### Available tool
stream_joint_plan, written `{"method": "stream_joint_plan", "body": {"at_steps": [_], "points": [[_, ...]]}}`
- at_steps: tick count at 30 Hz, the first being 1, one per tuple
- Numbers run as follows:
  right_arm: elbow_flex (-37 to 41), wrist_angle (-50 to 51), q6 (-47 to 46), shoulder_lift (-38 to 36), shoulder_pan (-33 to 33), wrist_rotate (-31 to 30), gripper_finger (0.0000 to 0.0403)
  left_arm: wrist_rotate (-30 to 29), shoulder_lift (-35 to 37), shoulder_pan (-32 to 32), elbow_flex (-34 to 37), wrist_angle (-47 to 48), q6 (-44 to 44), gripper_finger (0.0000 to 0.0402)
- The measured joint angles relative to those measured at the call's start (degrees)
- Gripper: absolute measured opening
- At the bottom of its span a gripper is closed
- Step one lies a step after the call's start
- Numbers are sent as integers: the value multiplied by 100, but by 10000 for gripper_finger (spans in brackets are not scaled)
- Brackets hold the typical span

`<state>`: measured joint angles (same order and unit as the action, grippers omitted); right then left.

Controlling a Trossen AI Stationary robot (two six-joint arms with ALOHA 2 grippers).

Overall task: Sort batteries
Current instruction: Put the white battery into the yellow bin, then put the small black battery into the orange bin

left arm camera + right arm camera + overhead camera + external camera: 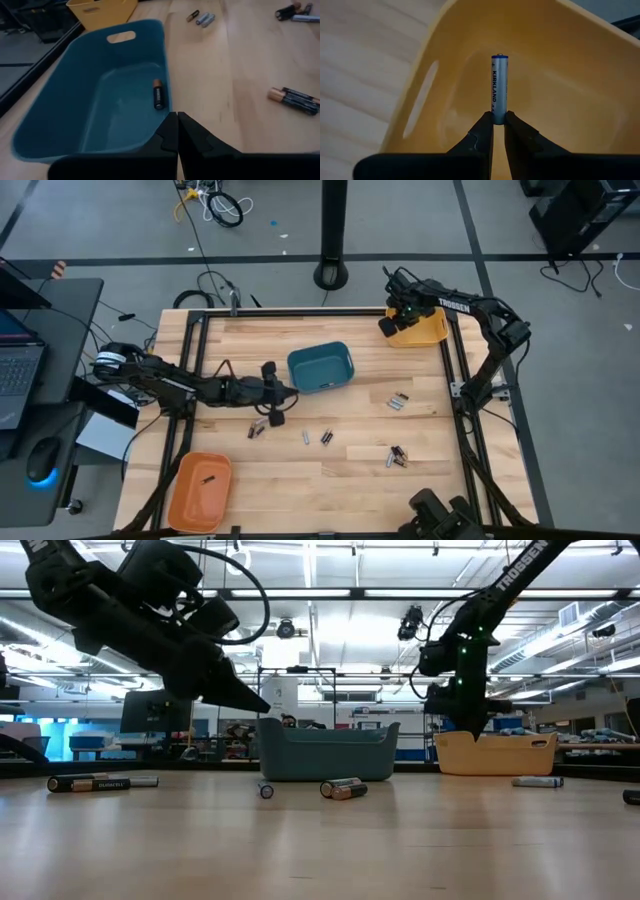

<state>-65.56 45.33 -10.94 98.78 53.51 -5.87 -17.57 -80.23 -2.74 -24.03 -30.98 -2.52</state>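
Presently, right fingers [498, 131] pinched Kirkland battery [499, 87] upright over yellow bin [580, 100], apparently for release | left fingers [177, 131] shut, empty, at teal bin [60, 100].

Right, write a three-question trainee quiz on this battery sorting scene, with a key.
1. True or false: the right gripper is shut on a battery over the yellow bin.
2. How many batteries lie inside the teal bin? A) none B) one C) three
3. Fill in: the left gripper, shut and empty, hangs beside the ____ bin.

Key:
1. True; the battery stands upright between the fingers.
2. B; a single black battery with a copper end.
3. Teal.
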Motion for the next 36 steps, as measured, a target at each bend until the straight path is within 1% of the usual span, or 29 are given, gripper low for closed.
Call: {"method": "stream_joint_plan", "body": {"at_steps": [5,14,18,24,32,36], "points": [[274,-459,-135,45,168,109,44,-280,0,0,0,105,20,6],[636,-896,-248,55,540,120,45,-360,0,0,-3,69,23,6],[720,-1045,-308,55,650,122,50,-358,-2,-4,-136,145,50,6],[722,-1241,-215,55,671,122,64,-294,-2,-24,-499,999,160,6],[722,-1229,-20,55,652,-55,94,-262,-2,-123,-514,1127,160,6],[722,-1216,131,-1,654,-61,106,-21,-2,-125,-514,1103,149,6]]}}
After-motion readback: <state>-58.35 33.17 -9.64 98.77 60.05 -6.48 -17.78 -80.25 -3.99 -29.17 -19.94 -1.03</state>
